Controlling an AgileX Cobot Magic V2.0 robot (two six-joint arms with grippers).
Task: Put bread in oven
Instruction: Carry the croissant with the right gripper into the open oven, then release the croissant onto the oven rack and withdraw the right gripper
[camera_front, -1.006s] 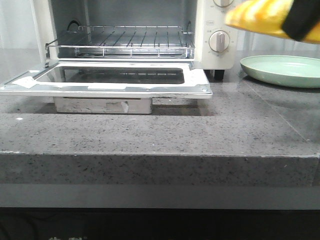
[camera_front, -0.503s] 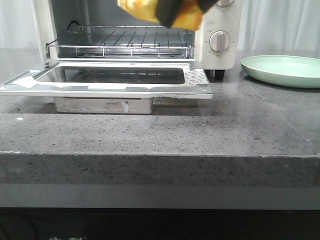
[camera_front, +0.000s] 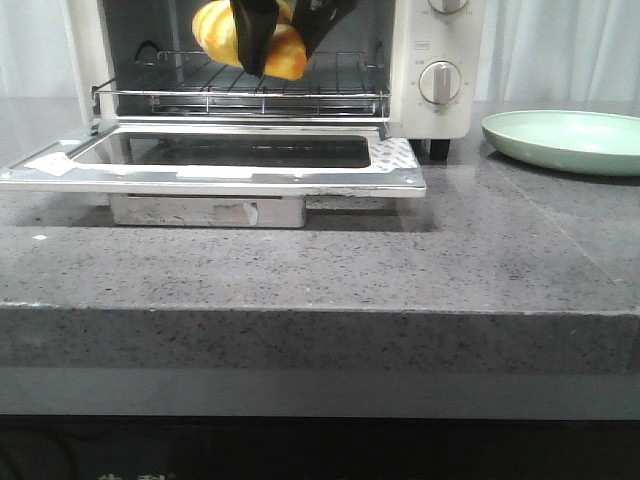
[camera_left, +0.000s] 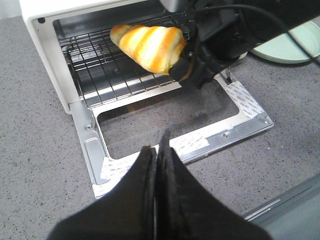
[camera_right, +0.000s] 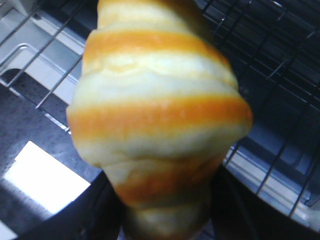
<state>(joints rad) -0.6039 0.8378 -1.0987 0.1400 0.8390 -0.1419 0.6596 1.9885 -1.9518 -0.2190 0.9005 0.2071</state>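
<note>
Bread (camera_front: 228, 38) in right claw (camera_front: 280, 45), above oven (camera_front: 440, 120) rack (camera_front: 250, 92).

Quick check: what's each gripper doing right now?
Left gripper: shut, holding nothing.
Right gripper: shut on the bread, above the oven's wire rack.

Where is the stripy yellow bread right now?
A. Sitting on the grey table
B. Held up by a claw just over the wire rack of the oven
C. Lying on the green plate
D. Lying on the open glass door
B: the right claw grips the glossy yellow, orange-striped croissant-shaped bread above the wire rack of the cream-white toaster oven, while the pale green round plate holds nothing.
</note>
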